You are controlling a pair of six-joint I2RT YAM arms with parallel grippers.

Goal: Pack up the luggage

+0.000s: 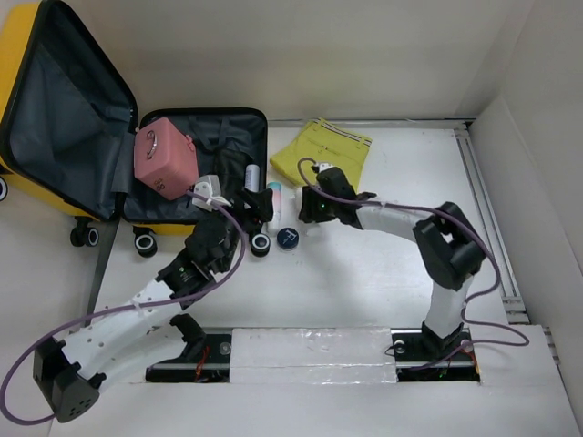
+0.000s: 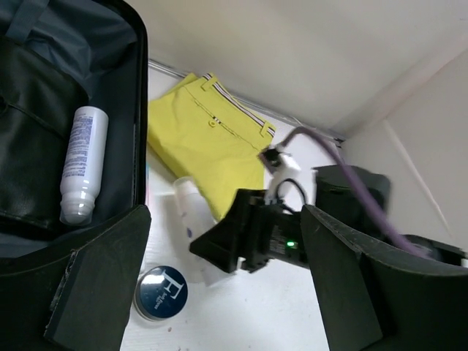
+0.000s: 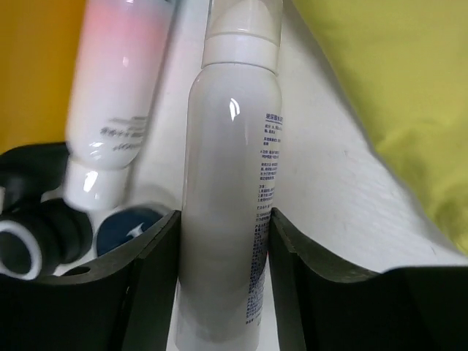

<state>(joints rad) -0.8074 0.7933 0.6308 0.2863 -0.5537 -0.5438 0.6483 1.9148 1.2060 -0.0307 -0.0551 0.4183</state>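
Observation:
The yellow luggage [image 1: 27, 55] lies open at the far left, lid up, showing its dark grey lining [image 1: 219, 146]. A pink case [image 1: 164, 159] and a white bottle [image 1: 252, 176] lie inside; the bottle also shows in the left wrist view [image 2: 82, 162]. My right gripper [image 1: 308, 209] is shut on another white bottle [image 3: 230, 183] lying on the table just right of the luggage. A pink-and-white tube [image 3: 121, 95] lies beside it. My left gripper [image 1: 252, 208] is open and empty, hovering at the luggage's front right corner, with its fingers [image 2: 102, 278] wide apart.
Folded yellow shorts [image 1: 323, 150] lie at the back, behind the right gripper. A round dark-blue tin [image 1: 288, 238] sits on the table near a luggage wheel [image 1: 260, 243]. White walls enclose the back and the right side.

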